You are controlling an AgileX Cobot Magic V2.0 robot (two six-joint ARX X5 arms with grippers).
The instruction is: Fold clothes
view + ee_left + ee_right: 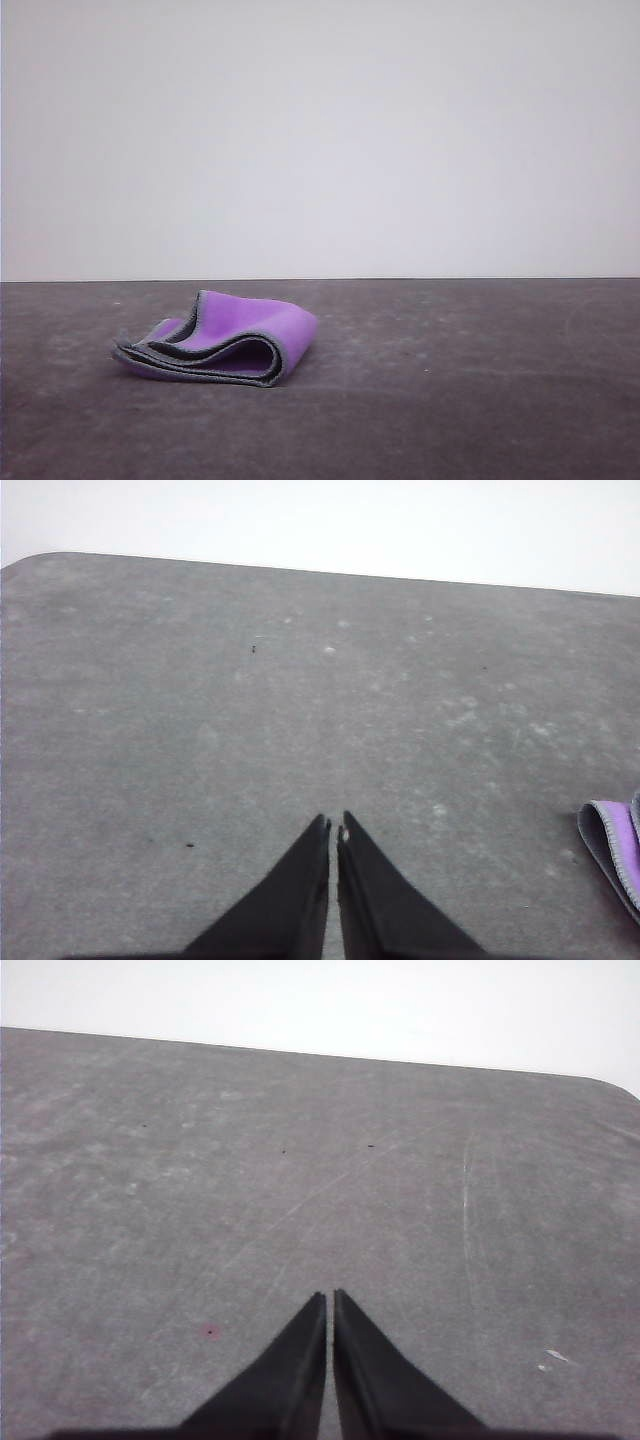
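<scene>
A small soft cloth [225, 340], bright purple on both faces with a stitched grey hem, lies folded over on the dark grey, mottled desk [470, 390], left of centre in the front view. The fold has left it in loose layers: the rounded bend faces right, the open hemmed edges face left and toward the camera, and the upper layer arches up a little rather than lying flat, so a dark gap shows between the layers. A plain white wall [320, 130] stands behind the far edge of the desk. In the left wrist view the left claw [333, 830] hangs over bare desk with its two black tapering fingers [300, 890] drawn together, only a thin slit between the tips, and nothing is held between them; a corner of the purple cloth with its grey hem lies at the edge of that picture, well apart from the fingertips. In the right wrist view the right claw [330, 1298] is likewise closed to a narrow slit over the scuffed desk surface, holding nothing, with faint pale scratches and a small reddish spot [209, 1331] on the desk near it.
</scene>
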